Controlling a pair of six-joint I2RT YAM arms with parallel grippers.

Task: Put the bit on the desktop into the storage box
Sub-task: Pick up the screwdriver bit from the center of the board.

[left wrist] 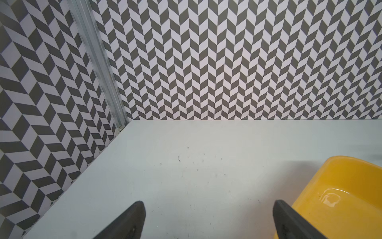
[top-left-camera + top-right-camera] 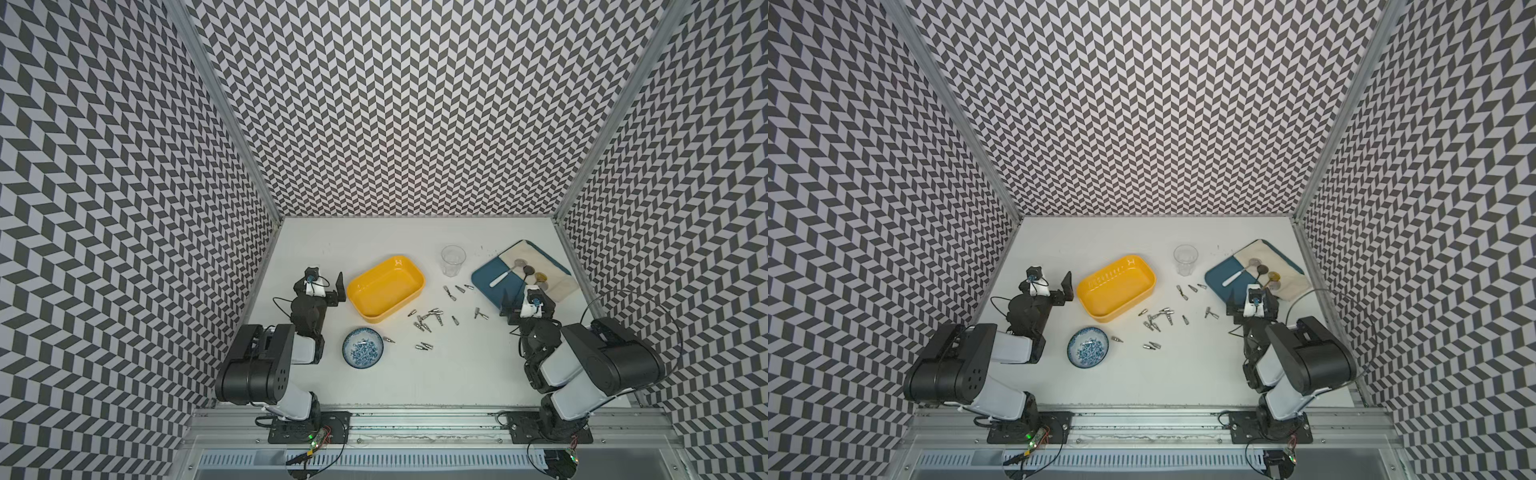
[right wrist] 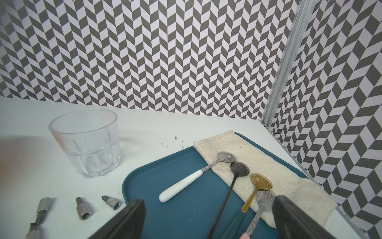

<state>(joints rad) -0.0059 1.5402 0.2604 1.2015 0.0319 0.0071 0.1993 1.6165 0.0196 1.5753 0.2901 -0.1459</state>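
Several small silver bits lie loose on the white desktop (image 2: 436,374), most in a cluster (image 2: 428,319) (image 2: 1159,318) just right of the yellow storage box (image 2: 384,291) (image 2: 1116,286). Others lie near the blue board (image 2: 457,288); four show in the right wrist view (image 3: 110,202). The box looks empty. My left gripper (image 2: 327,279) (image 1: 209,203) is open beside the box's left end (image 1: 341,186), nothing between its fingers. My right gripper (image 2: 521,294) (image 3: 208,200) hangs open above the board's near edge, holding nothing.
A blue-and-white patterned bowl (image 2: 363,347) sits in front of the box, one bit (image 2: 389,340) beside it. A clear glass (image 2: 453,259) (image 3: 88,142) stands behind the bits. The dark-blue board (image 3: 186,207) carries a beige cloth (image 3: 258,163) and several spoons. Patterned walls close three sides.
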